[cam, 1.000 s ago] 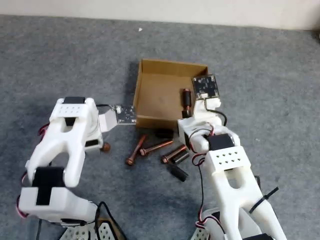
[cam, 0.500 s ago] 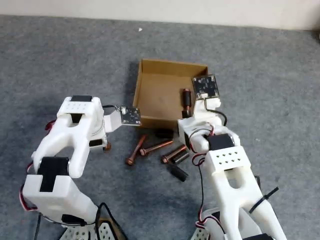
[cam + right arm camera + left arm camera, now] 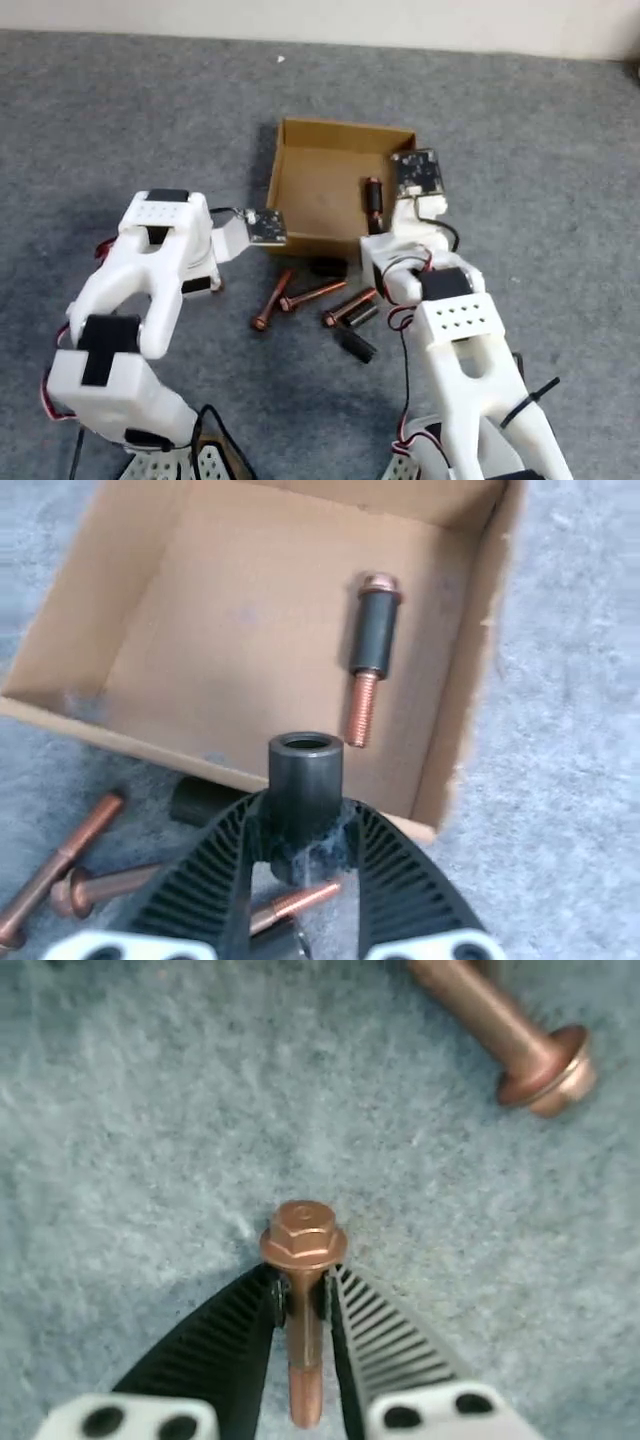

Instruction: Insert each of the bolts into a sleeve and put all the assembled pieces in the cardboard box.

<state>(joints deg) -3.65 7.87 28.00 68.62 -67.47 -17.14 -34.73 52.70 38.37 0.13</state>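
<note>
Bolt [image 3: 303,1242] (copper, hex head) clamped in left gripper [image 3: 303,1305]; black sleeve [image 3: 304,775] clamped in right gripper [image 3: 300,825]; loose bolts [image 3: 310,293] 6 o'clock of cardboard box [image 3: 345,127].

grey carpet [image 3: 120,110], pale wall [image 3: 400,20]

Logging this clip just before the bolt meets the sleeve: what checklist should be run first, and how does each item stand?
1. Left gripper shut on a bolt: ok.
2. Right gripper shut on a sleeve, bore open and in sight: ok.
3. Bolt's shank free to enter: not ok, the head leads and the shank runs back between the fingers.
4. Bolt lined up with the bore: not ok, they are well apart.
5. Cardboard box has room, one assembled piece inside: ok.
</note>
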